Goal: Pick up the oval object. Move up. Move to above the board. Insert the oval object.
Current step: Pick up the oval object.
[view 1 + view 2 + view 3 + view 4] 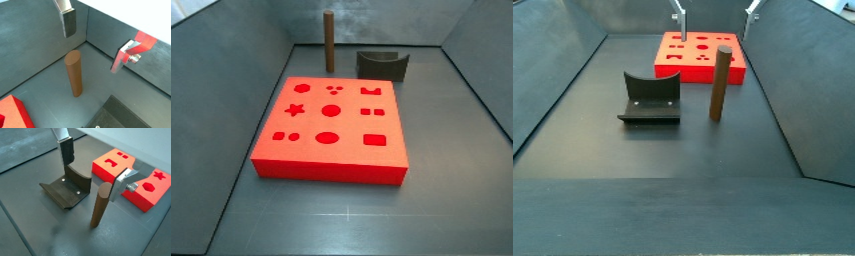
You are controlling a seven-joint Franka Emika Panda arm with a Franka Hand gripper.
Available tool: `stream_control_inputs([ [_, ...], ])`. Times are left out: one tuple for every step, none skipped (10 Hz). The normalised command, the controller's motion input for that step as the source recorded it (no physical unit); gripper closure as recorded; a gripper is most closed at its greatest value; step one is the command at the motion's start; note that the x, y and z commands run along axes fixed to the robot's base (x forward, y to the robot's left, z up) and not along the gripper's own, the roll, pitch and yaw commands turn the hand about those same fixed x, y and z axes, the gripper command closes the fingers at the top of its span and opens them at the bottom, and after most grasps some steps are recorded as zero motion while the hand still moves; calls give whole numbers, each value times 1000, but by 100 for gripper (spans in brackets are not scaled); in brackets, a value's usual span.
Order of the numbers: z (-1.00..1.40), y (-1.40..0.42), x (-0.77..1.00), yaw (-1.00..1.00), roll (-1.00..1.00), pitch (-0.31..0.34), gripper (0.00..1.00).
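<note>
You see the peg standing upright on the dark grey floor, free of the hand, whose two silver fingers hang wide apart above it with nothing between them. A wrist view gives you what the side views lack: the peg's rounded top lies below the gap between the fingers. In a side view only the finger tips show at the top edge, over the far end of the board.

That side view puts the peg at about 3 o'clock of the fixture, near it but apart, with the board beyond both at 12 o'clock. From the opposite side, the peg and the fixture stand behind the board, clear of the back wall.

Grey walls enclose the floor on all sides.
</note>
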Motion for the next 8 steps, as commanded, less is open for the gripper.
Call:
stream_control_inputs([
  [-240,-43,-143,46,-44,-29,0],
  [-594,-220,-377,446,-41,0,0],
  [-611,-231,-480,589,0,4,0],
  [-583,-151,-483,583,-30,0,0],
  [-154,-6,-194,326,0,0,0],
  [0,0,0,0,0,9,0],
  [-123,0,0,0,0,0,0],
  [-549,0,-46,3,0,-54,0],
])
